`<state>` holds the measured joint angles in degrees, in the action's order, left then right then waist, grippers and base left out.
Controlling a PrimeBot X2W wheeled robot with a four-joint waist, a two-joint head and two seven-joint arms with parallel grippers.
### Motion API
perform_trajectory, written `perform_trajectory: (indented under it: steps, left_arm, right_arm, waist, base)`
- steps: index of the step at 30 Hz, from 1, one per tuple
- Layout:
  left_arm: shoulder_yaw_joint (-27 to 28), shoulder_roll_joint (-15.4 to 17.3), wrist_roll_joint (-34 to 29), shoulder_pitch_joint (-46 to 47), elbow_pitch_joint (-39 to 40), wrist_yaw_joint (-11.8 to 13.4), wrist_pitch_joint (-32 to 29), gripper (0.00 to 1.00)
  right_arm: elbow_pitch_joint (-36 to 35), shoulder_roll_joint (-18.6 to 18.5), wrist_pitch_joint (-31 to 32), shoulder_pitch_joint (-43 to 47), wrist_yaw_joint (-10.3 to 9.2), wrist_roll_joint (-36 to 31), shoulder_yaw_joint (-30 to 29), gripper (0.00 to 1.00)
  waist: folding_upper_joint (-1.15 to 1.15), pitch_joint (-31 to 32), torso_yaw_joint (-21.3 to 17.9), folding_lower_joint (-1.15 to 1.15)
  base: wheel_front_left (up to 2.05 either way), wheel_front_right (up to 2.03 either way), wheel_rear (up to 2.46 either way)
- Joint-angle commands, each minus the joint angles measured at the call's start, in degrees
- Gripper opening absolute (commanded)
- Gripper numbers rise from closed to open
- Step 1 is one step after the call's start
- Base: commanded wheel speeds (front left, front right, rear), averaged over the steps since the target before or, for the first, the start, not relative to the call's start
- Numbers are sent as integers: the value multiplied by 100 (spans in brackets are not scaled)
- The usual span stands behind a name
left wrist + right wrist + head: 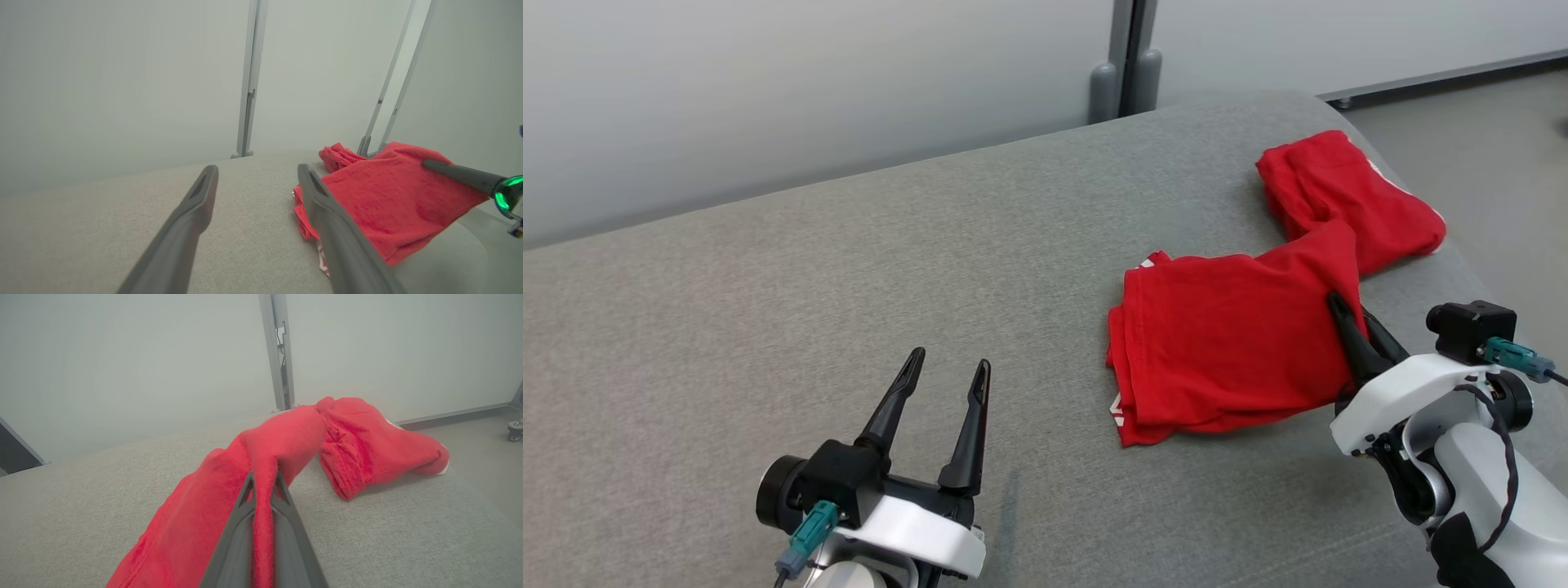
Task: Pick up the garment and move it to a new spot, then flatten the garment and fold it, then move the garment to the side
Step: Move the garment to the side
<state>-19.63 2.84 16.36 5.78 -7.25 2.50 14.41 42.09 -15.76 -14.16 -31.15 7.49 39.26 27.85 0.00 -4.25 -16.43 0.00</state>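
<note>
**On the grey fabric-covered cushion [849, 269], the right gripper [1347, 314] pinches a red cloth garment [1225, 343]**

Two red garments lie on the right half of the cushion, close to its right edge. The nearer one is a flat stack of folded layers, with bits of white print at its left corners. The farther one is bunched up by the far right corner, with a strip of white along its outer side.

The right gripper comes in from the near right. Its two dark fingers are pressed together on a fold at the right edge of the nearer garment. In the right wrist view red cloth runs up between them, and the cloth rises off the cushion to that pinch.

The left gripper [951, 359] hovers over bare cushion by the near edge, left of the middle and well apart from the garments. Its fingers are spread wide with nothing between them.

Behind the far edge stand pale wall panels [809, 98] and a grey upright post [1125, 57]. Grey floor [1486, 147] shows past the right edge.
</note>
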Motion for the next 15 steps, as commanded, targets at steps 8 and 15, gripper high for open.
perform_trajectory:
  steps: [8,15]
  left_arm:
    - [198,4,-126,352,54,-119,59,100]
    - [158,4,-114,404,3,-138,59,100]
  right_arm:
    - [-166,66,-84,-38,0,-106,-21,0]
    - [-182,91,-84,-6,0,-126,-172,0]
  waist:
    - [0,-163,-630,0]
    - [0,-191,-704,0]
  base:
    - [0,0,0]
    - [0,0,0]
